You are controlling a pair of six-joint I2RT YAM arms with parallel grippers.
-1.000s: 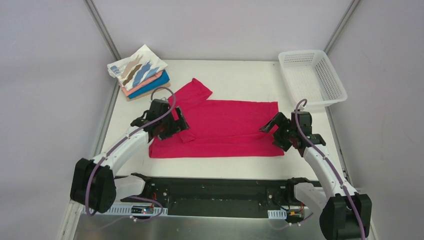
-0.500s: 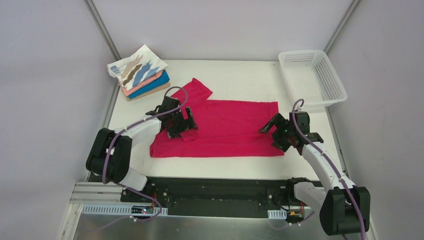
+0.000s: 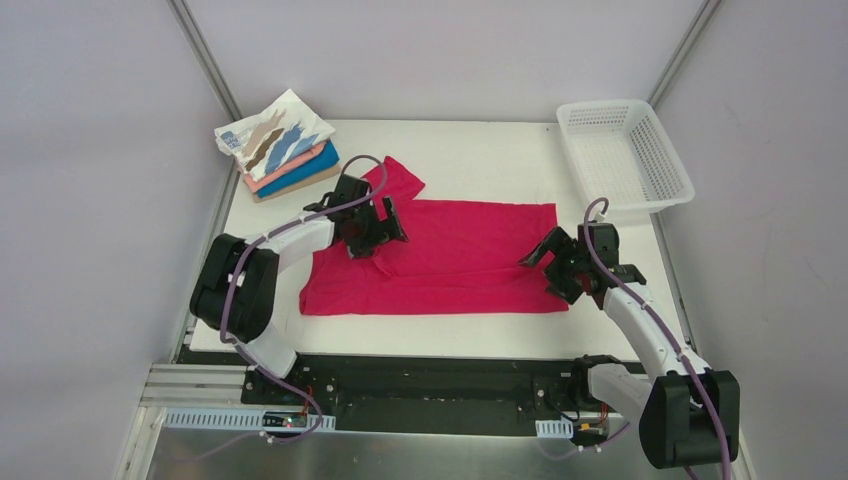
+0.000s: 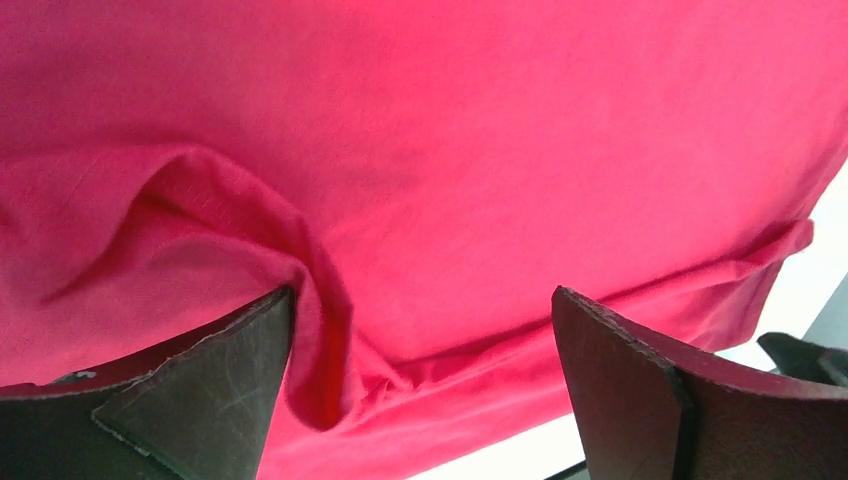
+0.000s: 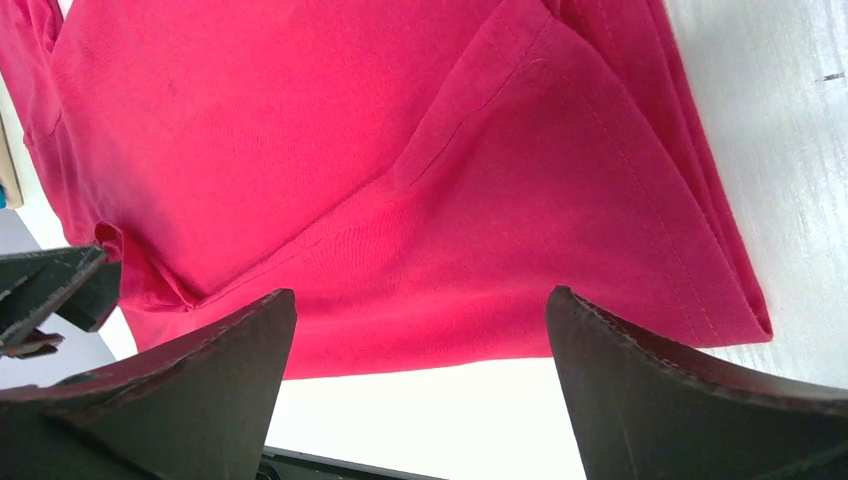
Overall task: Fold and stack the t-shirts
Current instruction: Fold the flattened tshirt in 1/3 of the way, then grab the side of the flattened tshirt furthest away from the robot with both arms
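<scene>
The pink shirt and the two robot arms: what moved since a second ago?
The left gripper slid over the flat crimson-pink cloth t-shirt, away from the robot and rightward, toward the sleeve. Its jaws are open and hold nothing. The right gripper, open at the shirt's right end, barely moved. The folded stack of t-shirts and the white plastic mesh basket stayed put.

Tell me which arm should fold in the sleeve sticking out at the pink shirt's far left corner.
Left. The left fingers, open, are right beside that sleeve; the right fingers are at the shirt's opposite edge.
</scene>
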